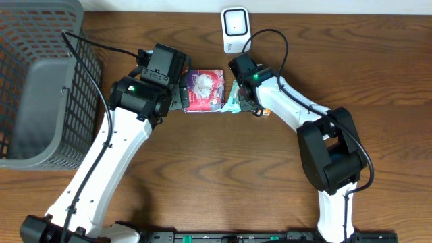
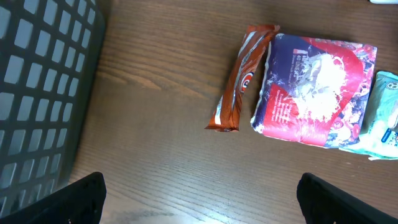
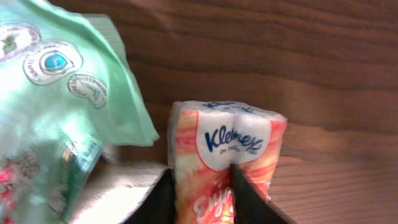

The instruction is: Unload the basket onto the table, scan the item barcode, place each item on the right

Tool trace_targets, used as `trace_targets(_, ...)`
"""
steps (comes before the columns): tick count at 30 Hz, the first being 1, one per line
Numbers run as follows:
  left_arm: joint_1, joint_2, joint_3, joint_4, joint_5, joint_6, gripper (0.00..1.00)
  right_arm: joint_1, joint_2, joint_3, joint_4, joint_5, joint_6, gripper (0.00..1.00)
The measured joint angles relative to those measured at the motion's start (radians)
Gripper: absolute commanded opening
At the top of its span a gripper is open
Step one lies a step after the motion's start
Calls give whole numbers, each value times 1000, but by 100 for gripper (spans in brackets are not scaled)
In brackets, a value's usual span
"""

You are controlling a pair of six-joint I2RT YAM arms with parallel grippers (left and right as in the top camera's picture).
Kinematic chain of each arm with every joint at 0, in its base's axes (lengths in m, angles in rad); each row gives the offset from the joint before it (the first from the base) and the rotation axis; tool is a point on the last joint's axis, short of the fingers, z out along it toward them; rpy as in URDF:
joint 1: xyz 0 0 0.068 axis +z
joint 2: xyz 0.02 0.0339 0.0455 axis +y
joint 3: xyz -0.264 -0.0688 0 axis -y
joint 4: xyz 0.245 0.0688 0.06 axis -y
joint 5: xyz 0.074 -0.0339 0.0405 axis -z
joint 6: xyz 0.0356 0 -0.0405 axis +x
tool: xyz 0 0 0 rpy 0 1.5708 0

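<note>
where wood table (image 1: 202, 175) spreads, grey basket (image 1: 40, 40) left, perhaps scanner (image 1: 235, 27) behind

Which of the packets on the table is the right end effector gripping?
The orange Kleenex pack, squeezed inside the right end effector. The green packet, red-and-purple bag and brown snack bar lie outside the grip.

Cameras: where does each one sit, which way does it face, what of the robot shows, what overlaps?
Overhead: above the table, facing straight down; left arm, right arm, basket, scanner.
Left wrist: on the left arm, facing down at the table; left gripper open, its fingers at the bottom corners, red-blue pack ahead.
Right wrist: on the right arm, close to the table; right gripper pinching a Kleenex pack.
Shared: the mint-green pack shows in all three.
</note>
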Motion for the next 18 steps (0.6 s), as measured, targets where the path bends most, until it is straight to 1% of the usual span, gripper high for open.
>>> trace_targets(1, 0, 0, 0, 0, 0, 0, 98, 0, 0, 0, -6, 1, 1, 1)
trace_targets(5, 0, 0, 0, 0, 0, 0, 98, -3, 0, 19, -62, -3, -1, 1)
trace_targets(9, 0, 0, 0, 0, 0, 0, 98, -24, 4, 62, -162, -52, -2, 1)
trace_targets(14, 0, 0, 0, 0, 0, 0, 98, -100, 5, 181, -261, -209, -57, 1)
trace_targets(18, 0, 0, 0, 0, 0, 0, 98, -190, 3, 288, -340, -441, -134, 1)
